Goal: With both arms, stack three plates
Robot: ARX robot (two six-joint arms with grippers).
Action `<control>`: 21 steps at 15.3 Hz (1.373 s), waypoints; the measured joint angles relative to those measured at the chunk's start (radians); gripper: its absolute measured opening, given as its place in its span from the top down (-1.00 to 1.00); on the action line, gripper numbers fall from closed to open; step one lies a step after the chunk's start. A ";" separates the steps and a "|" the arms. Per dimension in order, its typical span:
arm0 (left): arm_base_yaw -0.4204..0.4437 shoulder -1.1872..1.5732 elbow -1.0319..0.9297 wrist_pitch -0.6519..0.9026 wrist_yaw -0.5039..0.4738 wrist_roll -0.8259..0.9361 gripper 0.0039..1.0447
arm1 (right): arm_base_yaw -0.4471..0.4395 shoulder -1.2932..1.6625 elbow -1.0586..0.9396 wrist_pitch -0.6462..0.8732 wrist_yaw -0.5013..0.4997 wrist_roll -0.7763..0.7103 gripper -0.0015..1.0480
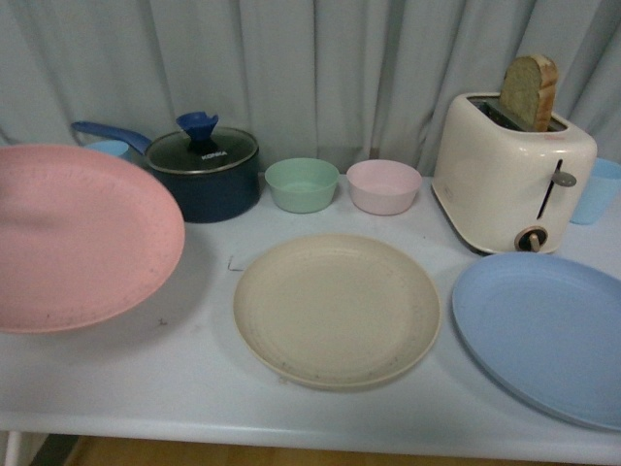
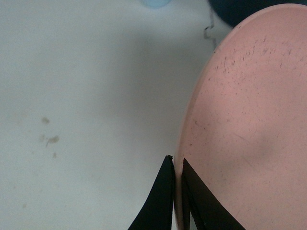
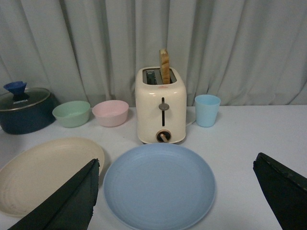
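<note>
Pale grey-green curtains (image 1: 320,68) hang behind a white table (image 1: 194,383), and from the front we see all three plates. Our left gripper (image 2: 176,161) is clamped on the rim of the pink plate (image 1: 82,238). In the left wrist view its two black fingers (image 2: 159,201) pinch the edge, one on each face. From the front this plate sits at the far left, looks large and slightly tilted, and throws a soft shadow on the table beneath it, so we take it to be held up off the surface.

The beige plate (image 1: 337,309) lies flat in the middle of the table, and the blue plate (image 1: 543,335) lies flat to its right, their rims near but apart. Our right gripper (image 3: 176,160) faces the blue plate with its jaws spread wide. In the right wrist view the plate shows between the two fingers, and we cannot tell whether either one touches it.

Along the back stand:
- a dark blue pot (image 1: 209,184) with its lid (image 1: 202,148) on
- a green bowl (image 1: 302,184)
- a pink bowl (image 1: 383,186)
- a cream toaster (image 1: 505,180) with a slice of bread (image 1: 530,92) upright in one slot
- a light blue cup (image 1: 594,191) just right of the toaster
</note>
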 joint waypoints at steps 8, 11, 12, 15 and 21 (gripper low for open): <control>-0.307 0.071 0.003 0.108 0.055 -0.236 0.95 | 0.000 0.000 0.000 0.000 0.000 0.000 -0.87; -0.376 0.185 0.017 0.119 0.054 -0.312 0.95 | 0.000 0.000 0.000 0.000 0.000 0.000 -0.87; -0.391 0.220 0.034 0.123 0.057 -0.336 0.95 | 0.000 0.000 0.000 0.000 0.000 0.000 -0.87; -0.426 0.271 0.075 0.138 0.051 -0.373 0.95 | 0.000 0.000 0.000 0.000 0.000 0.000 -0.87; -0.515 0.366 0.129 0.134 0.011 -0.433 0.90 | 0.000 0.000 0.000 0.000 0.000 0.000 -0.87</control>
